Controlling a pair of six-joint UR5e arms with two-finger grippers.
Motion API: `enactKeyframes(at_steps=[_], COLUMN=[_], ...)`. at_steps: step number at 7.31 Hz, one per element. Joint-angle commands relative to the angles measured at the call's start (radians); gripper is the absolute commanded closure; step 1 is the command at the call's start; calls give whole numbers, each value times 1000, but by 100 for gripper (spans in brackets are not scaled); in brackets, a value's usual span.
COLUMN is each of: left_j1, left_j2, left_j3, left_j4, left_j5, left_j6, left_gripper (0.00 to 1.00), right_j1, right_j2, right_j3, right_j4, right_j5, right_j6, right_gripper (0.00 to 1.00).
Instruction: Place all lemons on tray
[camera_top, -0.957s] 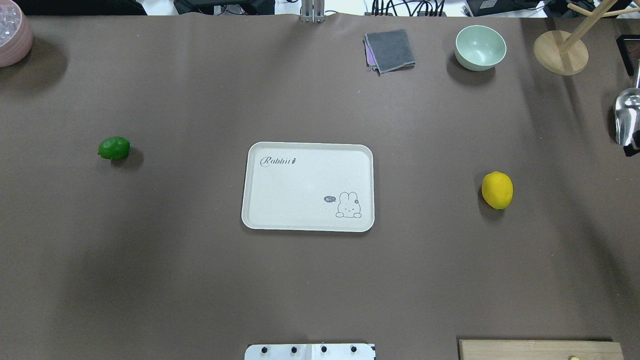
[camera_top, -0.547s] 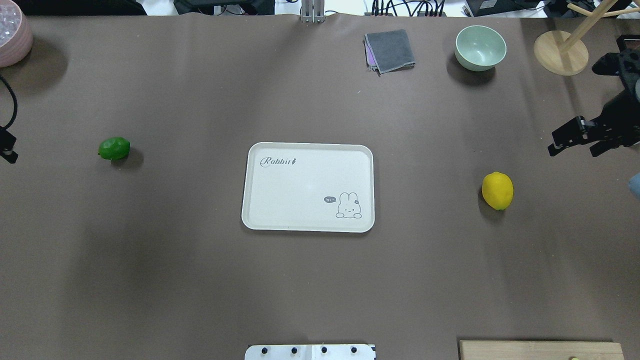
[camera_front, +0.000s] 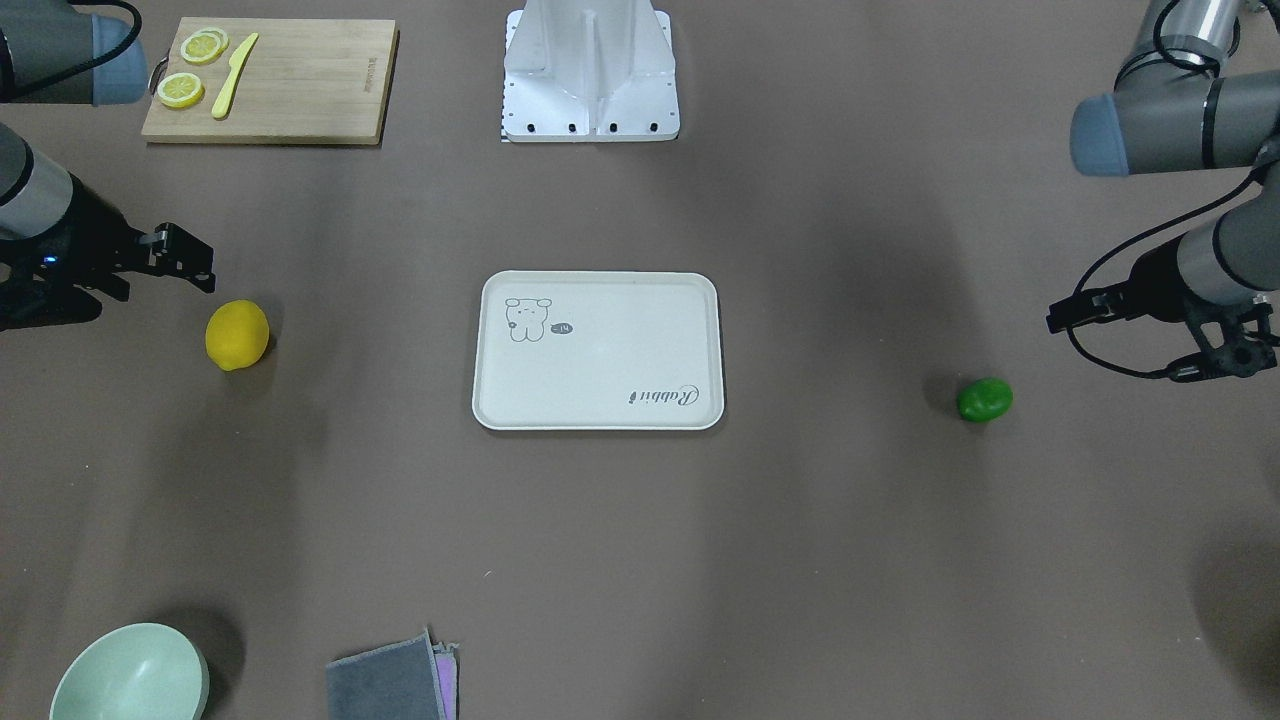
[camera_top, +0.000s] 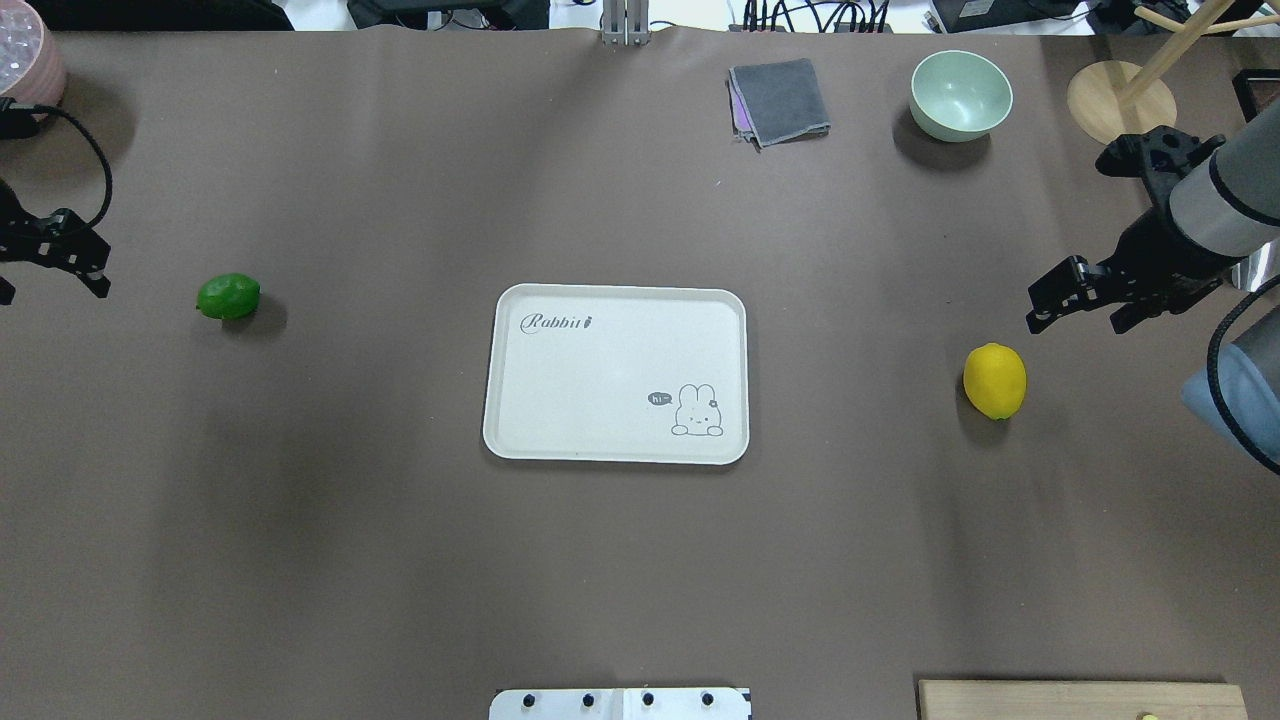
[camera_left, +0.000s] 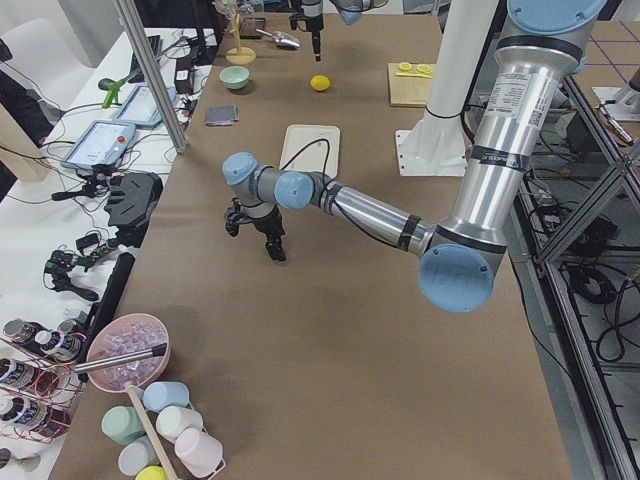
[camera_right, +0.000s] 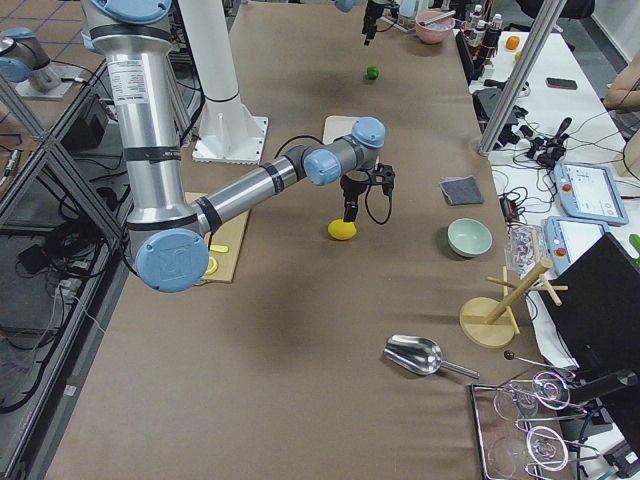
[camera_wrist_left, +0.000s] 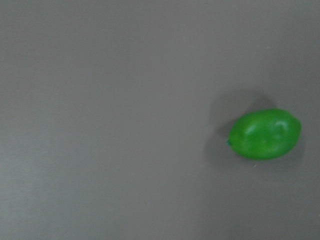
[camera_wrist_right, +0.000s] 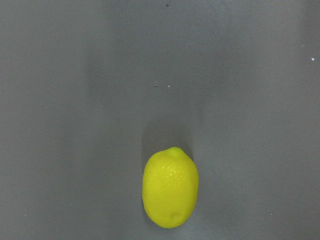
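The yellow lemon (camera_top: 995, 380) lies on the brown table right of the tray (camera_top: 560, 400). The green lemon (camera_top: 228, 296) lies left of the tray. Both lemons rest on the table, apart from the tray. My right gripper (camera_top: 1078, 322) is open and empty, hovering just beyond and to the right of the yellow lemon, which shows in the right wrist view (camera_wrist_right: 170, 187). My left gripper (camera_top: 50, 285) is open and empty, left of the green lemon, which shows in the left wrist view (camera_wrist_left: 265, 134).
A bamboo cutting board (camera_front: 300, 80) with lemon slices (camera_front: 183, 89) and a yellow knife (camera_front: 232, 75) sits near the robot base (camera_front: 590, 70). A pale green bowl (camera_top: 960, 95), a grey cloth (camera_top: 780, 100), a wooden stand (camera_top: 1120, 105) and a pink bowl (camera_top: 25, 70) line the far edge.
Both arms have come into the overhead view from the sides. The right gripper has moved in toward the yellow lemon, the left gripper toward the green lemon. The lemons and tray have not moved.
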Motion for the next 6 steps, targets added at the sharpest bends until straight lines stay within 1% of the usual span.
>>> enactKeyframes(at_steps=[1,2,3,4,5,6], left_j1=[25,31,60,62,98,123], left_j2=[-47,-85,-95,-112,-133,-130], left_j3=[107,146,160,201,250,267], left_j4=[-142,-144,-167,-236,-303,-354], left_j5=[-4,-4,-4,-3,3,6], left_j6=[-122,-154,-205,-263,-330,-361], left_gripper=[3,3,3,3,3,3], right_j1=[-18,-18,-24,-45,-64,-75], right_j2=[14,14,17,17,38,51], right_j3=[-95,-147,-151,-152,-166,-184], right_j4=[113,199,203,206,205,205], right_j5=[-23,-23,-25,-29,-47,-49], right_j6=[2,5,18,41,49,49], right_gripper=[2,1,1,2,2,2])
